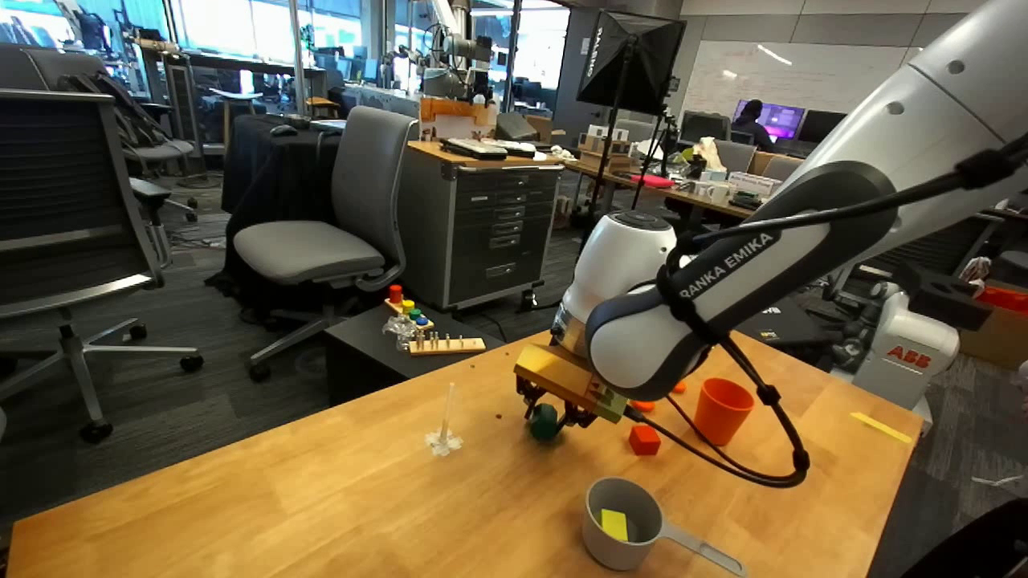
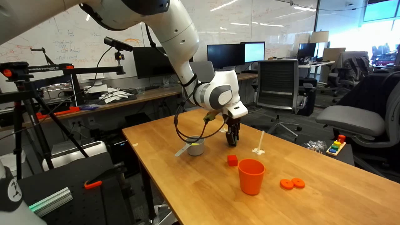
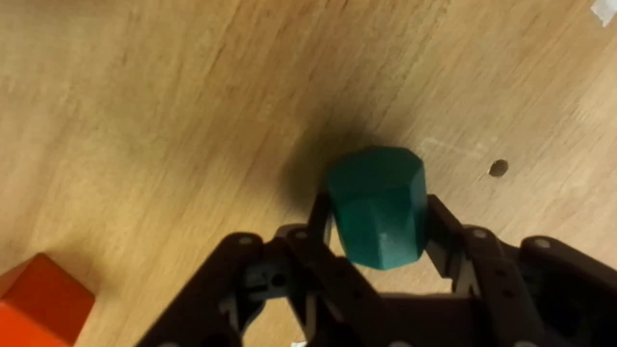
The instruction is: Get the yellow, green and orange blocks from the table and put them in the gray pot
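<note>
Your fingers (image 3: 441, 226) have the green block (image 3: 381, 207) between them, closed to its width with one against each side; in the wrist view it pokes past the tips. Can't tell if it's touching the surface (image 1: 321, 482). The orange block (image 3: 48, 299) sits on the surface, near but outside your fingers. The yellow block (image 1: 614, 525) is inside the gray pot (image 2: 196, 150), apart from the fingers.

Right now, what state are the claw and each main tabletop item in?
Green block: gripped; whether lifted, unclear
Claw: closed on the green block
Gray pot: upright
Yellow block: inside the pot
Orange block: outside the pot, ungripped
Red cup: upright
Orange discs: lying flat
White stick: standing
</note>
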### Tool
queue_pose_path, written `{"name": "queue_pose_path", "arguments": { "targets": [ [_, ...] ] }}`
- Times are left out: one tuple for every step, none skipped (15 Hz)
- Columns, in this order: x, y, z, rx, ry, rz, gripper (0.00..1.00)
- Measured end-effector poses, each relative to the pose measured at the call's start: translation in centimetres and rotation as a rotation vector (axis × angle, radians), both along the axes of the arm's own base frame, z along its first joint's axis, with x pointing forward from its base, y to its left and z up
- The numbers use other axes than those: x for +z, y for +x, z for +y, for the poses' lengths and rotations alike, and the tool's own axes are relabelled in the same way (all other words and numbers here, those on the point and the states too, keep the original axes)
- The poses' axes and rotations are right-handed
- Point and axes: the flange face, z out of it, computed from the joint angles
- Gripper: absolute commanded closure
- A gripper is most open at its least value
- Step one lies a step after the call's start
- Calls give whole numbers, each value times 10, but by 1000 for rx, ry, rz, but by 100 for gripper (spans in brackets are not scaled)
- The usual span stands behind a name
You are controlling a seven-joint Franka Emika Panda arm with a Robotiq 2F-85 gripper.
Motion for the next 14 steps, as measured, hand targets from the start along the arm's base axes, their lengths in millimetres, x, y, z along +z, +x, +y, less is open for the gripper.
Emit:
{"name": "queue_pose_path", "arguments": {
  "targets": [
    [2,1,-2,-9,7,-1,81],
    [5,2,-4,-16,14,-5,82],
    [9,4,-7,-22,18,-12,82],
    [14,6,-10,-27,20,-22,82],
    [21,8,-12,-30,23,-33,82],
    [29,9,-14,-30,27,-45,82],
    [37,10,-15,-29,30,-56,82],
    [45,10,-15,-27,33,-68,82],
    [54,9,-13,-23,37,-78,82],
    [64,8,-11,-16,43,-87,82],
    [73,6,-7,-5,51,-95,82],
    [83,2,-1,11,59,-99,82],
    [92,-3,5,30,67,-100,82],
    [100,-10,13,53,75,-98,82]
  ]
}}
